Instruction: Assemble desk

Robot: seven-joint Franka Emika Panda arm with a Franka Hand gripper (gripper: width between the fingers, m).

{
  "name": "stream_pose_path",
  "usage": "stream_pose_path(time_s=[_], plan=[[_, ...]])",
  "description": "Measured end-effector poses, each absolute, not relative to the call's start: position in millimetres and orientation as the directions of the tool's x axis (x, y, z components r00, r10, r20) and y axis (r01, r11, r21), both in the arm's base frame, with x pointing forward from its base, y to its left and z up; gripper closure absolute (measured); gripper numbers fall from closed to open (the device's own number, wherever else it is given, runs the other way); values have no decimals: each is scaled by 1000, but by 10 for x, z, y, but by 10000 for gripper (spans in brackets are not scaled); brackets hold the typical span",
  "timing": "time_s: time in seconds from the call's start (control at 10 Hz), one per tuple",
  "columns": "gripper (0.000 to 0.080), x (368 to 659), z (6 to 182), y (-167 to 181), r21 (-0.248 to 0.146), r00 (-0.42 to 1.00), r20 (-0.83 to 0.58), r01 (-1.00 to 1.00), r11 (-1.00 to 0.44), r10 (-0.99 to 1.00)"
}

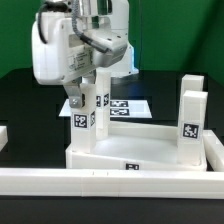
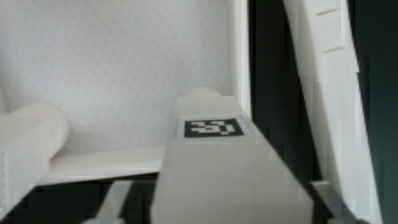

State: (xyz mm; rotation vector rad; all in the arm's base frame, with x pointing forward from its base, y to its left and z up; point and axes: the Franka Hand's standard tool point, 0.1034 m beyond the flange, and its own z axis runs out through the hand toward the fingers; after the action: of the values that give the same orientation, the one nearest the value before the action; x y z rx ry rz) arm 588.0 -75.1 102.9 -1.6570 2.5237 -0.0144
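The white desk top point(image 1: 140, 150) lies flat on the black table with its raised rim up. At its corner on the exterior view's left, my gripper point(image 1: 88, 88) is shut on a square white leg point(image 1: 82, 118), held upright with its lower end at the corner. In the wrist view this leg point(image 2: 222, 165) fills the middle and carries a tag. A finger point(image 2: 121, 200) stands against each side of it, and the desk top's inner face point(image 2: 125, 70) lies beyond. Another tagged leg point(image 1: 191, 112) stands upright at the corner on the exterior view's right.
The marker board point(image 1: 128, 104) lies flat behind the desk top. A long white rail point(image 1: 110, 185) runs along the table's front edge, close against the desk top. A white rounded part point(image 2: 27, 135) shows beside the held leg in the wrist view.
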Motion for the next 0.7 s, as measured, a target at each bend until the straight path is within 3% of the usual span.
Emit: stream_pose_path(time_s=[0.4, 0.5, 0.6, 0.7], plan=[[506, 5876, 1028, -754, -68, -456, -99, -883, 464, -884], [426, 5876, 1026, -750, -68, -453, -99, -885, 460, -886], [426, 5875, 1024, -746, -68, -450, -99, -887, 457, -888], [232, 5875, 1023, -745, -67, -450, -99, -887, 457, -888]])
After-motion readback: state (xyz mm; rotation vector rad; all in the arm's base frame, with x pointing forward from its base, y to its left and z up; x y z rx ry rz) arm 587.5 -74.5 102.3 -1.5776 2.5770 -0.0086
